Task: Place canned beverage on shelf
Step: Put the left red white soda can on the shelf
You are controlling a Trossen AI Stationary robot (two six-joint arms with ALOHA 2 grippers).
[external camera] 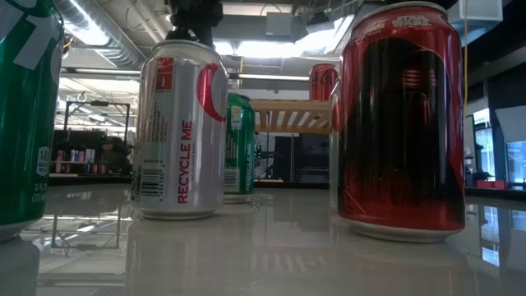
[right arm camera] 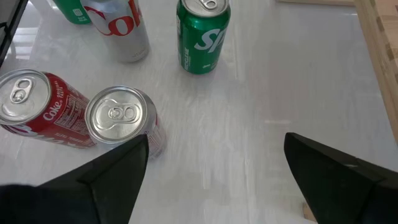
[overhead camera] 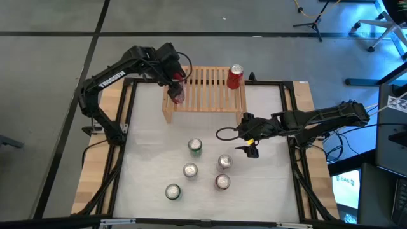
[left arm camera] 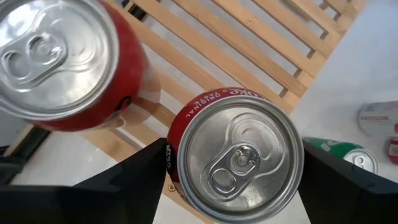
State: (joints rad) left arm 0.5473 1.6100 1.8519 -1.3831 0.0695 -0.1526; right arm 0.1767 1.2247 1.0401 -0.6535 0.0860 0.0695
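L hand [overhead camera: 176,89]: my fingers pinch red can [overhead camera: 177,95], upper left of frame.
Can: at shelf [overhead camera: 205,89] left end.
R hand [overhead camera: 249,144]: spread, right of center.

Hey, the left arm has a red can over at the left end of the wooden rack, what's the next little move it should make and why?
Probably ease the left gripper open a bit more and lift straight up. The red can sits upright between its fingers at the left end of the shelf, another red can already stands at the right end, and five cans wait on the table. I cannot tell if the fingers touch it.
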